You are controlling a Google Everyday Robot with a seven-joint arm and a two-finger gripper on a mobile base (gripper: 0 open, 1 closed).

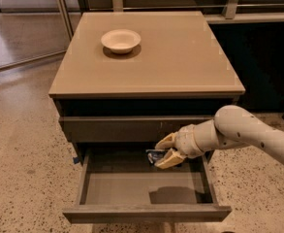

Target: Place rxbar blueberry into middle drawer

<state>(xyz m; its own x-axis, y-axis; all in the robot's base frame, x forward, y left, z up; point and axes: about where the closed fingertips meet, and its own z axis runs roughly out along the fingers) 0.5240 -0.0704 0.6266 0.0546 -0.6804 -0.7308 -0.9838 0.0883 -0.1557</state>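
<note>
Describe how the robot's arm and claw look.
The arm is a smooth, rounded off-white shell with small dark dots and a segmented wrist. The claw, over the open middle drawer, has two stubby tan fingers. No cables show.

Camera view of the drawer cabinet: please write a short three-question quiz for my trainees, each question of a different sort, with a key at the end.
1. True or false: the middle drawer is closed.
2. The gripper, above the rear right of that drawer, holds: A a cup; B the rxbar blueberry; C nothing.
3. Fill in: the bowl stands on the cabinet's ____.
Key: 1 false, it is pulled out; 2 B; 3 top.
</note>
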